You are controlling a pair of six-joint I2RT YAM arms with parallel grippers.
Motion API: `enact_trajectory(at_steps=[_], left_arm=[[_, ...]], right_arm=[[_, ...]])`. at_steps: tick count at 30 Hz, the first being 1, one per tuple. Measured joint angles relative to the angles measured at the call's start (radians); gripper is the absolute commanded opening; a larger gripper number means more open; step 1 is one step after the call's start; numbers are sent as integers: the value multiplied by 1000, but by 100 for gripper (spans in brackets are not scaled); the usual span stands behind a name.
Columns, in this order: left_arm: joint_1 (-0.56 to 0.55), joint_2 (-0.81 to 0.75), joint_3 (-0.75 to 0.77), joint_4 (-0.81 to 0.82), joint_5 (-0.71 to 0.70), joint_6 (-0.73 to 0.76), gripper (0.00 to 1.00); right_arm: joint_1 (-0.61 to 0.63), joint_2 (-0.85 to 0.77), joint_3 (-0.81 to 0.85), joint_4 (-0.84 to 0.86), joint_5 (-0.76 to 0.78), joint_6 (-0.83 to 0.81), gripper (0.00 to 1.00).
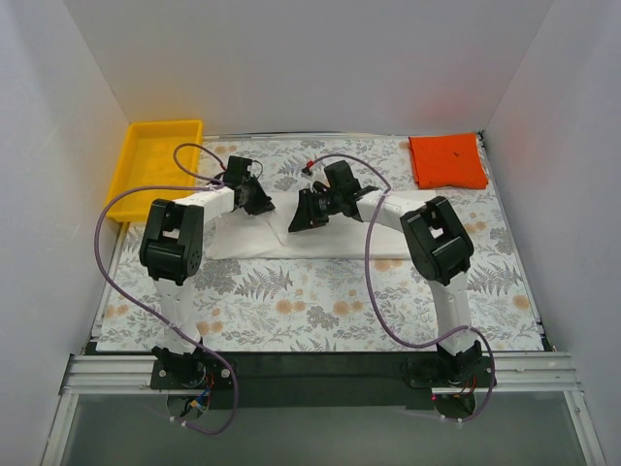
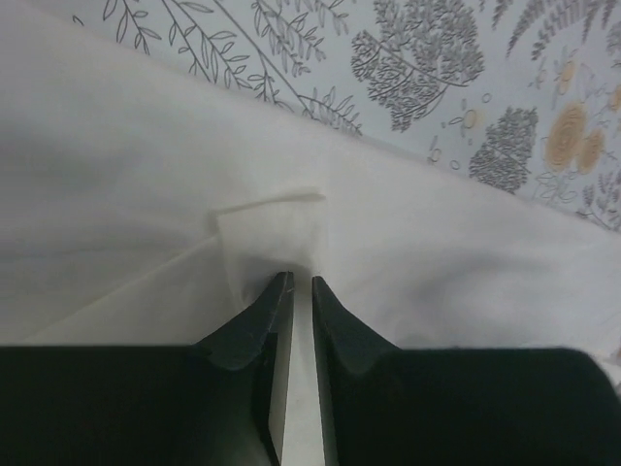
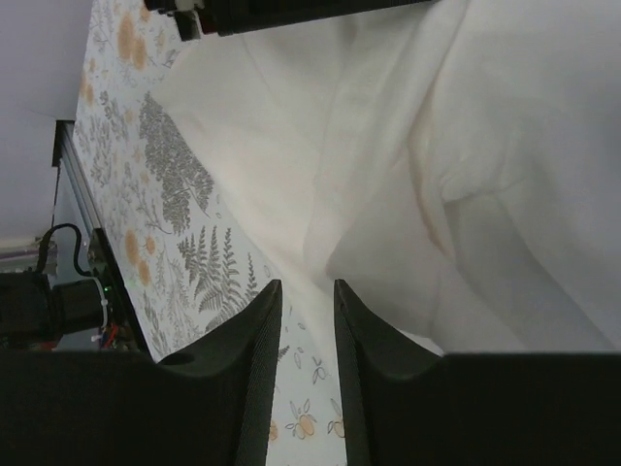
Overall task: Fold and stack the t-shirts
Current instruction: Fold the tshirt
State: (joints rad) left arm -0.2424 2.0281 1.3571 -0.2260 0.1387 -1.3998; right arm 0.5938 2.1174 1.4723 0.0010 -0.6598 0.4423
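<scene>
Top external view puts the orange-red t-shirt (image 1: 446, 161) folded to a small square at the far right corner of the table (image 1: 320, 311). The white t-shirt (image 1: 330, 243) lies mid-table as a long, partly folded band under both arms, so its folding looks unfinished and stacking is not yet done. The left fingers (image 2: 254, 325) are almost together, pinching a small raised tab of white cloth, while the right fingers (image 3: 247, 359) stand a narrow gap apart over the shirt's edge, gripping nothing visible.

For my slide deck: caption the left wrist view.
Left gripper pinching a small raised fold of the white t-shirt on the floral table cover.
</scene>
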Motion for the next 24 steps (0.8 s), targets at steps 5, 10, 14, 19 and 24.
enact_trajectory(at_steps=[5,10,14,19,24], left_arm=[[16,44,4,23,5,-15,10],[48,63,6,56,31,-38,7],[60,66,6,66,34,-48,6],[68,62,-9,84,34,-74,10],[72,41,-9,74,24,-63,37]], right_arm=[[-27,78,2,6,11,8,22],[-101,101,-47,49,5,48,18],[-139,90,-87,105,3,77,18],[-145,65,-116,116,32,79,18],[-143,43,-116,91,58,70,24]])
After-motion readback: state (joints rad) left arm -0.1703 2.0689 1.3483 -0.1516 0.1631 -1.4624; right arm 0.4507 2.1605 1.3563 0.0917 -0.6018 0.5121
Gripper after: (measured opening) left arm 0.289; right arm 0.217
